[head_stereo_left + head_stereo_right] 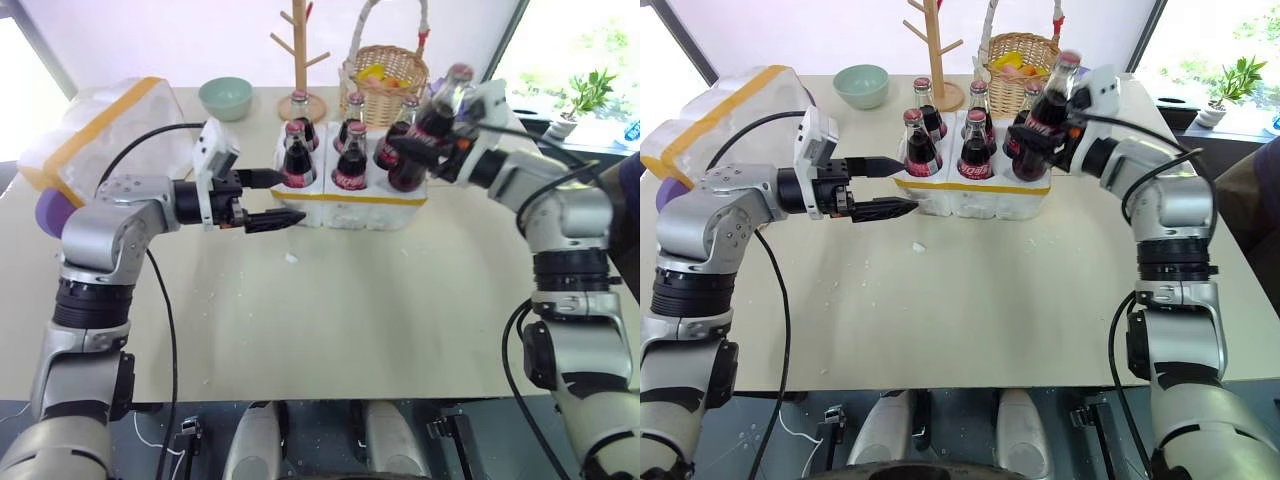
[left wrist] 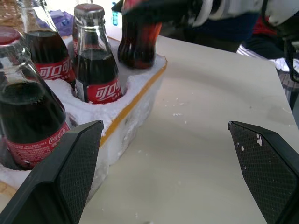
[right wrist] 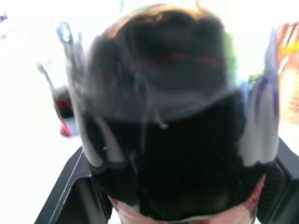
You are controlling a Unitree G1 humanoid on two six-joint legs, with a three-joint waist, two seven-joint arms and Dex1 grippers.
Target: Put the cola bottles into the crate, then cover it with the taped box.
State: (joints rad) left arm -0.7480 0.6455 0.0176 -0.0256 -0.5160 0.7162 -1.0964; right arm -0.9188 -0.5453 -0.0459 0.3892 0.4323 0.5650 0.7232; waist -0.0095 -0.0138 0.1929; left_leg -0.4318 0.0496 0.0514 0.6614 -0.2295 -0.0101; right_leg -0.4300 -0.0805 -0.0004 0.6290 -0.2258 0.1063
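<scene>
With the right gripper [image 1: 1045,135] clamped on a tilted bottle [image 1: 1040,120] over the crate's [image 1: 975,195] last hole and the left gripper [image 1: 880,185] wide open, empty, the tilted base could snag the foam rim.

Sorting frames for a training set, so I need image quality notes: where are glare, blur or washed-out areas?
Right wrist view: the held cola bottle sits close to the lens and is smeared, its surroundings blown white. Left wrist view: sharp on the crate and bottles. Head views: windows overexposed behind the basket; table evenly lit.
</scene>
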